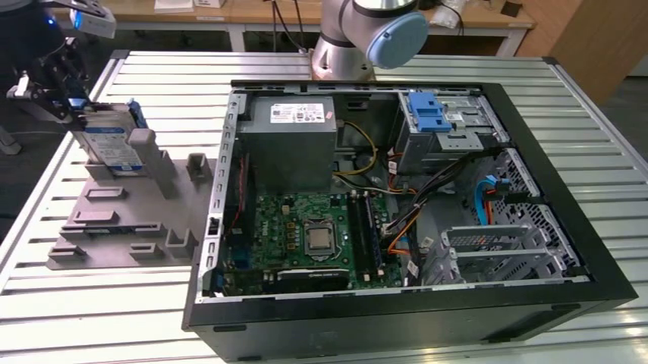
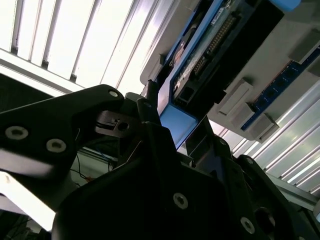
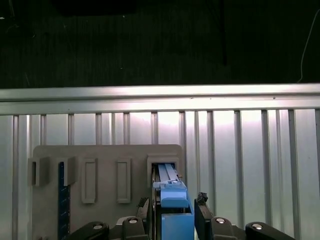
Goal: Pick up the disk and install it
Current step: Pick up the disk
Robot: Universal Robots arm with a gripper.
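Gripper (black) over the grey holder, jaws astride the disk, clamped or not cannot be told, disk upright in a holder slot

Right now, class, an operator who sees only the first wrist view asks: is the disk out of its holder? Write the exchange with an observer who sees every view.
Observer: No. In the exterior view the disk stands upright in the grey holder, the gripper at its top.
Operator: Where is the computer case?
Observer: It lies open at the exterior view's right of the holder.
Operator: What else?
Observer: The second wrist view shows a row of pins on the disk's dark side.
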